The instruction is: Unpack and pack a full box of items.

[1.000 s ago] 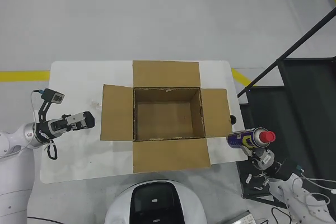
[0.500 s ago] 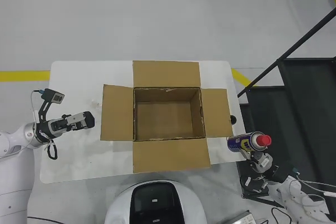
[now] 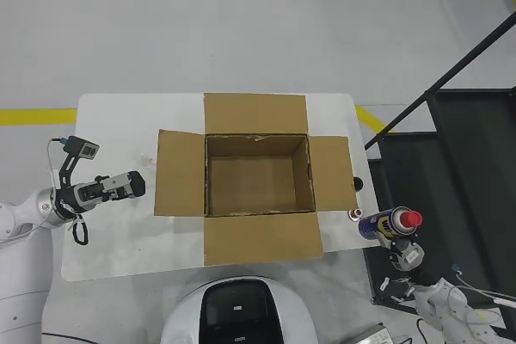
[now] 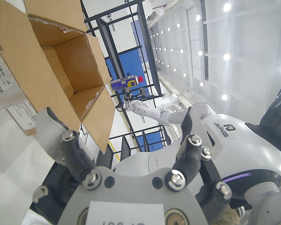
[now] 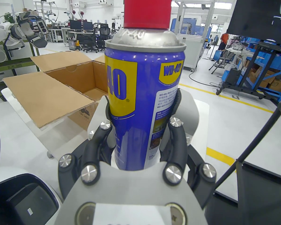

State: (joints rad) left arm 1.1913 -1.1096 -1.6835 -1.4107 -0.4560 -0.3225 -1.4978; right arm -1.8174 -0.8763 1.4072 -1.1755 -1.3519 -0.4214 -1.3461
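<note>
Cardboard sets the scene: the open box [image 3: 256,238] sits mid-frame in the top view on the white table [image 3: 112,129], all four flaps folded outward. What shows of its floor is bare.

The spray can [image 3: 385,222] is at the lower right of that frame, in the air just past the table's right edge and near the box's right flap. The right gripper [image 5: 142,122] is clamped around the lower part of the can's blue body, one finger on each side. The left gripper [image 3: 142,183] hangs over the left part of the table, well apart from the box, its fingers spread and holding nothing.

I judge the step in hand to be bringing the can down to the table's lower right corner, beside the box.

To do it well, the grip should stay firm, because it sits low on the can and the top half can swing. The can should stay clear of the right flap rather than brush it. It should then come down over the corner of the table, in from the edges, and be let go only once it rests on the table.

In the top view the can's long axis runs almost left to right. The red cap [image 3: 411,218] points to the right edge of the frame and the base faces the box. In the right wrist view the cap points straight away from the palm.
</note>
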